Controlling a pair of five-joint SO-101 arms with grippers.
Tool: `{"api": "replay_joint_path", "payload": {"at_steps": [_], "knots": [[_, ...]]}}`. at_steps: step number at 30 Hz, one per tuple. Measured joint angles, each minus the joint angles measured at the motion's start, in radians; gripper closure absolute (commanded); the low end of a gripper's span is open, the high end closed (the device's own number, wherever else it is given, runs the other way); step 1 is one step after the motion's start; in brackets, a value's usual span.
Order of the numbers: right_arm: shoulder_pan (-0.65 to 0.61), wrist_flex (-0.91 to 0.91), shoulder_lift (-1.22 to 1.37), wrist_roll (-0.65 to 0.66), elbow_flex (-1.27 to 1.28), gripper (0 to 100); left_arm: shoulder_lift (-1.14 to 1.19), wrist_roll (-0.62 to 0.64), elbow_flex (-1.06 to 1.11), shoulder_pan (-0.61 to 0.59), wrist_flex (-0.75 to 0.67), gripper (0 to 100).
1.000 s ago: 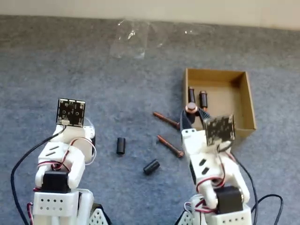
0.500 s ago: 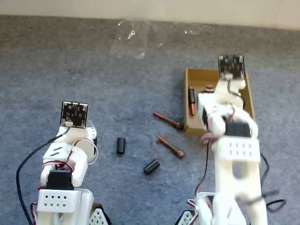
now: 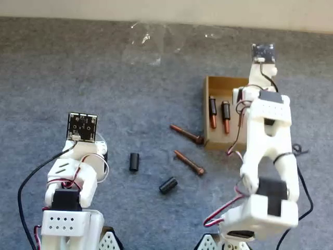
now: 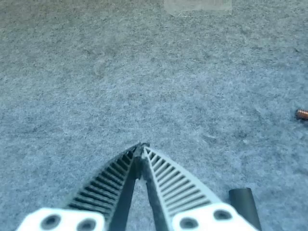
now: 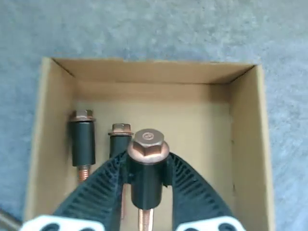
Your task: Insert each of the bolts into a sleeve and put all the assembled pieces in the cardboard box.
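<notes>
My right gripper (image 5: 147, 163) is shut on a copper bolt in a black sleeve (image 5: 146, 179), held upright over the cardboard box (image 5: 154, 65). Two assembled pieces (image 5: 82, 139) (image 5: 117, 142) lie side by side on the box floor, also seen from above (image 3: 212, 112) (image 3: 226, 110). The right arm (image 3: 265, 125) stretches over the box (image 3: 207, 114). Two bare bolts (image 3: 186, 134) (image 3: 189, 162) and two loose black sleeves (image 3: 134, 162) (image 3: 168, 185) lie on the carpet. My left gripper (image 4: 140, 147) is shut and empty above the carpet, with a sleeve (image 4: 245, 207) close beside it.
A clear plastic bag (image 3: 148, 39) lies on the grey carpet at the far side. The left arm (image 3: 73, 172) stands at the near left. A bolt tip (image 4: 301, 114) pokes in at the edge of the left wrist view.
The right arm has swung from beside the box's near left corner to out over the box, carrying the sleeved bolt. The left arm shifted only slightly.
</notes>
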Motion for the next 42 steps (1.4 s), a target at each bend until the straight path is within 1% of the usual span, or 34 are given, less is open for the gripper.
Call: {"api": "replay_joint_path", "payload": {"at_steps": [9,15,17,20,22,31,34,38,42], "knots": [[-0.005,0.000,0.192,0.014,-0.109,99.5,0.000,0.000,0.000,0.000,0.000,99],[-0.006,0.000,0.270,0.017,-0.161,99.4,0.000,0.000,0.000,0.000,0.000,99],[-0.006,0.000,0.284,0.017,-0.172,96.6,0.000,0.000,0.000,0.000,0.000,99],[-0.008,0.000,0.299,0.017,-0.183,87.5,0.000,0.000,0.000,0.000,0.000,99],[-0.008,0.000,0.299,0.017,-0.183,83.4,0.000,0.000,0.000,0.000,0.000,99],[-0.018,0.000,0.299,0.017,-0.184,82.4,0.000,0.000,0.000,0.000,0.000,99],[-0.046,0.000,0.264,0.017,-0.184,82.5,0.000,0.000,0.000,0.000,0.000,99],[-0.089,0.002,0.123,0.017,-0.184,82.5,0.000,0.000,0.000,0.000,0.000,99],[-0.147,0.095,-0.066,0.017,-0.166,82.5,0.000,0.000,0.000,0.000,0.000,99]]}}
